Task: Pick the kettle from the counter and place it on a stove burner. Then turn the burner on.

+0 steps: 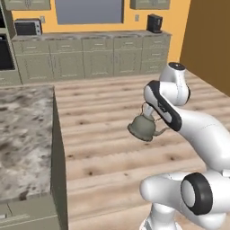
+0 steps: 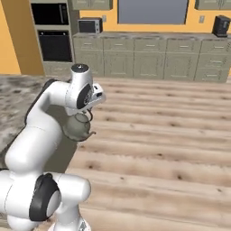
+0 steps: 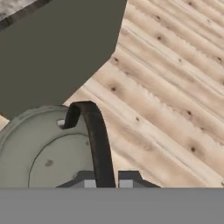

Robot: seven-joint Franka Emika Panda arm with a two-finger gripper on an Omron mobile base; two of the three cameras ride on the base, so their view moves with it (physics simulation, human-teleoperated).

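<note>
Over wooden floor (image 1: 112,148), tilted kettle (image 1: 143,126) spouts right.

Free room and obstructions around the carried kettle

The kettle (image 1: 143,127) hangs from the gripper (image 3: 107,181) by its wire handle, over open wooden floor (image 1: 112,148) with nothing beneath or to its spout side. The counter (image 1: 24,139) edge and its olive side panel (image 1: 58,166) stand near on one side, forming the closest obstacle. Far wall cabinets (image 1: 94,56), a microwave (image 1: 28,28) and a dark appliance (image 1: 154,23) stand well apart. The brown wall (image 1: 209,40) bounds the opposite side.
</note>
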